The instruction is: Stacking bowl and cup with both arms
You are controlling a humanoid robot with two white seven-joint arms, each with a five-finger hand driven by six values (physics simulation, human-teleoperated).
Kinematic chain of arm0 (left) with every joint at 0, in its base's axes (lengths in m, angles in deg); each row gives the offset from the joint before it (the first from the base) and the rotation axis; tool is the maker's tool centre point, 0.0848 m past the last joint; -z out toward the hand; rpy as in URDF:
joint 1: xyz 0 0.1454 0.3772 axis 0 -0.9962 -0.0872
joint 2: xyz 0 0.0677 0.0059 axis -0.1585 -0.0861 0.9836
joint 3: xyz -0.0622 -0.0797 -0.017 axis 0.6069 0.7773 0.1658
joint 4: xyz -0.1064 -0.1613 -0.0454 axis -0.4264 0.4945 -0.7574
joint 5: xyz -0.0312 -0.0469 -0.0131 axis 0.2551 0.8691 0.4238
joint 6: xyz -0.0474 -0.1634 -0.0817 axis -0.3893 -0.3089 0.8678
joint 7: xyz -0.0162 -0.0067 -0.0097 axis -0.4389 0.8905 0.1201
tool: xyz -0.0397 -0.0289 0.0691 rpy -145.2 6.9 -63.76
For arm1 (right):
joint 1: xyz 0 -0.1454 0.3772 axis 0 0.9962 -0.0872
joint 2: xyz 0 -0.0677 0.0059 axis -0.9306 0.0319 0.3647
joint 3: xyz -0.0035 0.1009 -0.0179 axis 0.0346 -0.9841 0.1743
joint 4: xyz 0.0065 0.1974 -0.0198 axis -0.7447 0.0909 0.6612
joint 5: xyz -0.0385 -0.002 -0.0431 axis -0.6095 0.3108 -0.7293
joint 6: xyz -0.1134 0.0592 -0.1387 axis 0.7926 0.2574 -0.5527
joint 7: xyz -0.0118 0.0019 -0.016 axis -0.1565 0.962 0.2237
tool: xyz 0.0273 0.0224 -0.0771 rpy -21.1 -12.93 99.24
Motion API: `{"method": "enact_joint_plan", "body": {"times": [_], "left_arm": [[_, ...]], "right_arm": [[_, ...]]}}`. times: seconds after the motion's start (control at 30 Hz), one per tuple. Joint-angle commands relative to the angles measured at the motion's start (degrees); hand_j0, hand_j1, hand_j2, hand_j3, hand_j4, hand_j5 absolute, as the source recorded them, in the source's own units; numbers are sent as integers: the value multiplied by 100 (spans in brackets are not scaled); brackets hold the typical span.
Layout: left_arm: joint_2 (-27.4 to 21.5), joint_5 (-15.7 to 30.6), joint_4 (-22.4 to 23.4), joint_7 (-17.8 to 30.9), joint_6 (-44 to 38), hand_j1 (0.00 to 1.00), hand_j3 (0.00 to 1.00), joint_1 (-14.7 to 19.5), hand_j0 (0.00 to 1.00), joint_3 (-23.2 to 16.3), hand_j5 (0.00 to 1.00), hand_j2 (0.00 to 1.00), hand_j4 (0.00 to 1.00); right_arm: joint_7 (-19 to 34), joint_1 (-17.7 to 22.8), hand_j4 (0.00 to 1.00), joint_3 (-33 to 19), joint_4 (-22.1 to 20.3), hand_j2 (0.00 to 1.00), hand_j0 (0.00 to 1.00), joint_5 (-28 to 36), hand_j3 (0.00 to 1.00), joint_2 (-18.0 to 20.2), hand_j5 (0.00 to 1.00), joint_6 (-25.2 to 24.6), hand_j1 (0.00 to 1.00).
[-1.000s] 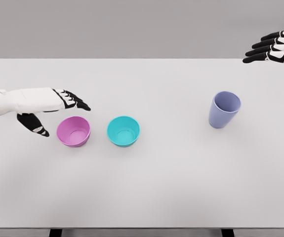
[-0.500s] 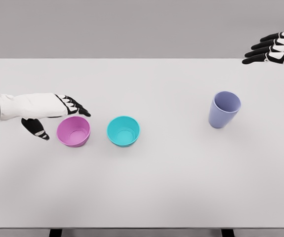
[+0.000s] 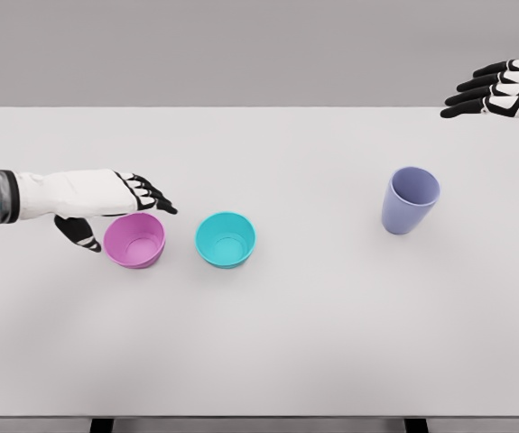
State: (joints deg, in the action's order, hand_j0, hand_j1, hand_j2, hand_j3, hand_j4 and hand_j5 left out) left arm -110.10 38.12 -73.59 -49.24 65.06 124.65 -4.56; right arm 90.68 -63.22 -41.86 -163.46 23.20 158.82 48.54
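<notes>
White table (image 3: 313, 343): flat, matte, plain surface filling most of the frame, its far edge running across the upper part against a grey wall.

Pink bowl (image 3: 134, 240): left of centre, round, smooth and matte, upright with its mouth up. Interior shows nothing in it.

Teal bowl (image 3: 226, 239): just to the right of the pink bowl and apart from it, same rounded form and smooth finish, upright. Interior likewise holds nothing visible.

Lavender cup (image 3: 410, 200): right of centre, well apart from both bowls, a taller tapered vessel with a wide mouth and narrower base, smooth-walled. Nothing can be seen inside it.

Left hand (image 3: 119, 206): enters from the left edge on a white arm. Black-tipped fingers (image 3: 155, 197) extend over the far rim of the pink bowl, thumb hanging at the bowl's left side. Fingers spread, nothing grasped; contact with the rim cannot be confirmed.

Right hand (image 3: 503, 90): upper right corner of the frame, across the line of the table's far edge, fingers extended leftward and relaxed, holding nothing.
</notes>
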Motion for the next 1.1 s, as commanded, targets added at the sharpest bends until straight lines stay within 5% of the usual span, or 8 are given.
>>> {"method": "enact_joint_plan", "body": {"times": [0.0, 1.07], "left_arm": [[19, 1, 4, -2, -9, 100, 100, 0, 100, -1, 100, 100, 100], [116, -96, 135, -2, -53, 100, 100, -35, 100, -309, 100, 100, 100]], "right_arm": [[-3, 0, 100, -1, 0, 100, 100, 29, 100, 12, 100, -17, 100], [-3, -18, 100, 175, 18, 100, 100, -165, 100, -375, 100, -17, 100]]}}
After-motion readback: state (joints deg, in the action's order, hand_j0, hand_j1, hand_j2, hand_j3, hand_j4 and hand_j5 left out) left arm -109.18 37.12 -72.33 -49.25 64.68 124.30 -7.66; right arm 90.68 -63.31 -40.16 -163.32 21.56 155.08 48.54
